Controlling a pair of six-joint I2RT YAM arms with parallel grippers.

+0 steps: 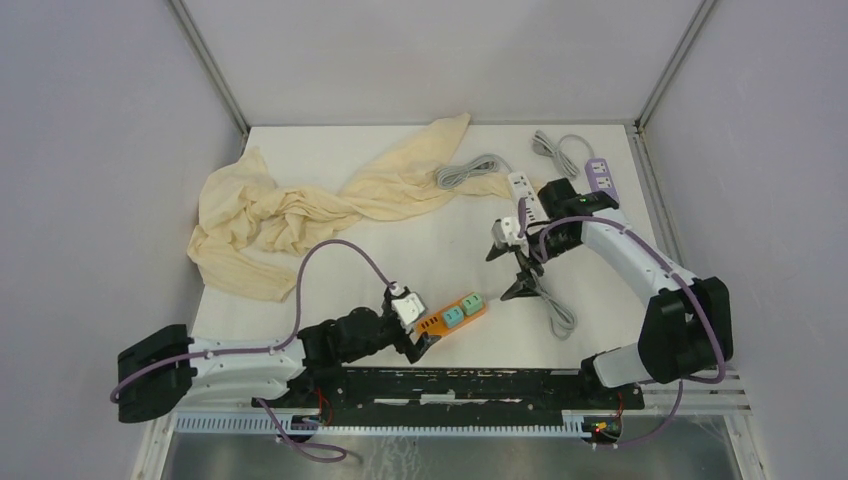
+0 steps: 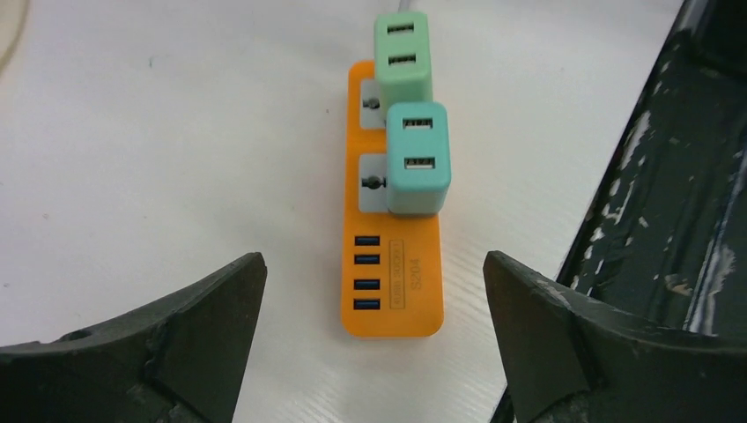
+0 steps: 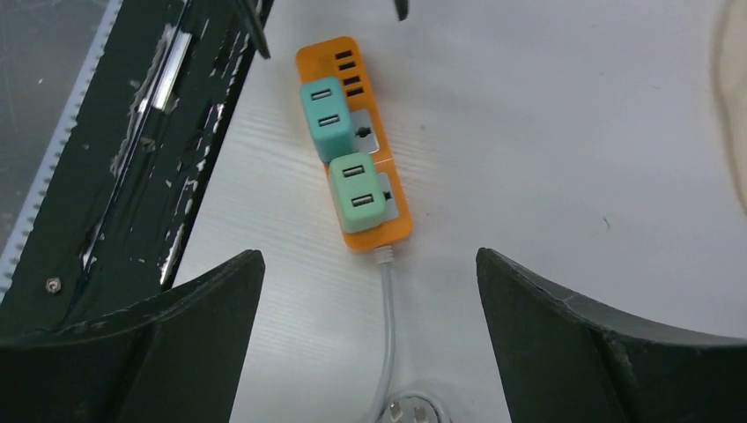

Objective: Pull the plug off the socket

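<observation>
An orange power strip (image 1: 436, 323) lies flat near the table's front edge with two USB charger plugs in it. In the left wrist view the strip (image 2: 394, 286) has a teal plug (image 2: 418, 159) nearer me and a mint-green plug (image 2: 403, 57) behind it. My left gripper (image 2: 374, 308) is open and empty, its jaws on either side of the strip's USB end without touching it. My right gripper (image 3: 370, 300) is open and empty, hovering over the strip's grey cable (image 3: 388, 326) at the other end. From there the green plug (image 3: 359, 198) is nearer and the teal plug (image 3: 323, 119) farther.
A crumpled yellow cloth (image 1: 300, 205) covers the back left. A white power strip (image 1: 527, 195), a purple-and-white strip (image 1: 599, 175) and coiled grey cables (image 1: 465, 172) lie at the back right. A black rail (image 1: 450, 385) runs along the front edge, close beside the orange strip.
</observation>
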